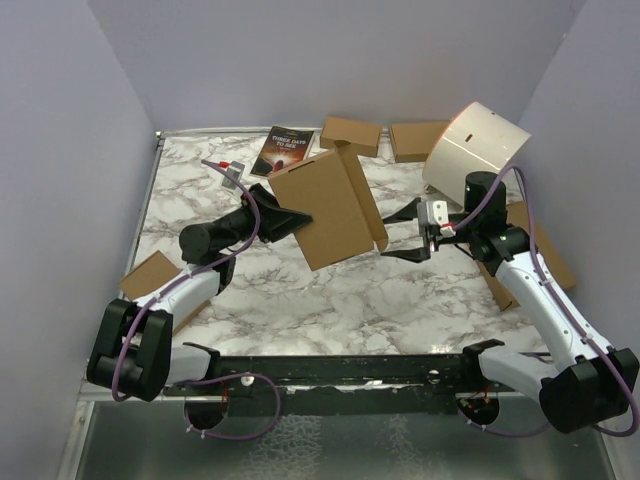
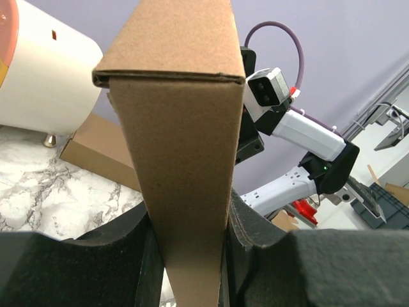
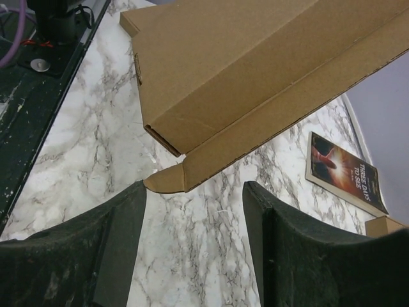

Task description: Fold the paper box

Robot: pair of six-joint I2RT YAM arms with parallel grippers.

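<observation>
Currently the paper box (image 1: 325, 210) hangs tilted above mid-table (image 1: 350, 300), its left edge clamped in the left gripper (image 1: 298, 218). Its long axis runs near-to-far, hollow side facing the right gripper (image 3: 195, 192), whose fingers stand apart just short of a corner tab.

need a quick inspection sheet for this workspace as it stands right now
surface: marble-pattern table, with a black rail along its near edge
job's things: paper box partly folded, lifted off the table and tilted
clutter: book, small brown boxes at the back, white drum, brown box at the left edge, flat cardboard under the right arm
grippers: left gripper shut on the paper box's edge; right gripper open, at the box's right flap corner
cables: purple cables loop along both arms
surroundings: lilac walls on three sides
</observation>
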